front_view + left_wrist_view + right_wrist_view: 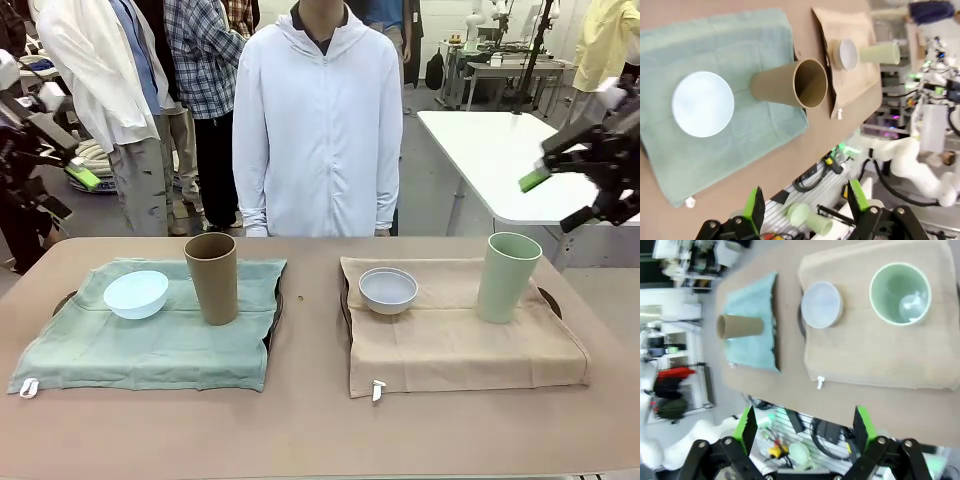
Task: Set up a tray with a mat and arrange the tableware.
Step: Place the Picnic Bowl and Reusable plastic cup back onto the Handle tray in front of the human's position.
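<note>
Two trays carry the tableware. The left tray lies under a green mat holding a pale blue bowl and a tan brown cup. On the right tray, a tan mat bears a greyish white bowl and a pale green cup. My left gripper hangs open high above the table's left end, empty. My right gripper is open and empty high at the right. From the left wrist, the open gripper looks down on the blue bowl and brown cup. The right gripper overlooks the green cup and grey bowl.
A person in a white hoodie stands at the table's far edge, hands out of sight. Other people stand behind at the left. A white table is farther back on the right. Bare tabletop runs between the trays and along the near edge.
</note>
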Available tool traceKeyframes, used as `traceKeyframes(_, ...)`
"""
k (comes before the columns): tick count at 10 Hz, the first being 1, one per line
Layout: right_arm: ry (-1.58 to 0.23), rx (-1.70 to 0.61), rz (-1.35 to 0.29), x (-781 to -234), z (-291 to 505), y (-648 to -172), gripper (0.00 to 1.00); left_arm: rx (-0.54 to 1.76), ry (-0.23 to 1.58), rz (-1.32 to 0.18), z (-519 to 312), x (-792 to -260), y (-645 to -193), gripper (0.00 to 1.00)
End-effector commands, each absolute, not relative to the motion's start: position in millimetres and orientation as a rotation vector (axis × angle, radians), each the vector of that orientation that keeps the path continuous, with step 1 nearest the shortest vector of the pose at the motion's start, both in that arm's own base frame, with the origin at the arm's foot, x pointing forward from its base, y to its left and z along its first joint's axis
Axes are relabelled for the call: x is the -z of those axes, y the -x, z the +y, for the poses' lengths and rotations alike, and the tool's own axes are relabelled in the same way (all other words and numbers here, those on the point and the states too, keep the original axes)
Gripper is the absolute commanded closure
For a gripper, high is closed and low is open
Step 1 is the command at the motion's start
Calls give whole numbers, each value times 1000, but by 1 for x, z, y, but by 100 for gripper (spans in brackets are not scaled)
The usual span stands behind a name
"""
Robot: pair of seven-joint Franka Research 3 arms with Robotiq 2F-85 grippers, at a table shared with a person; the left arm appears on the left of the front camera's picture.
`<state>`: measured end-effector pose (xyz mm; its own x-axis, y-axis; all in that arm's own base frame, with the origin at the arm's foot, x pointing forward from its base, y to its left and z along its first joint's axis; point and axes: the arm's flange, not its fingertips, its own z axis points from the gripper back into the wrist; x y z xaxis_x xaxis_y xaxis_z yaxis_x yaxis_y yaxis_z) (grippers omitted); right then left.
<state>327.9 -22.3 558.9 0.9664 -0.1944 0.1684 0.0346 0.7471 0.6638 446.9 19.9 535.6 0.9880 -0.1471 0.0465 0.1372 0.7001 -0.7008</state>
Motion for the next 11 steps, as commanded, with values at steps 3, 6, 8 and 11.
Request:
traceKeyframes(3,-1023,71,-337,-530,-88,-295,0,71,952,-68,76,-534,-430,12)
traceKeyframes(6,-1148,98,-363,-509,-126,-277,0,1,986,-111,102,-533,-406,12)
traceKeyframes(8,-1103,107,-363,-519,-121,-277,0,36,941,-84,94,-533,-389,12)
traceKeyframes(11,-1103,107,-363,-519,-121,-277,0,-14,956,-89,110,-536,-409,12)
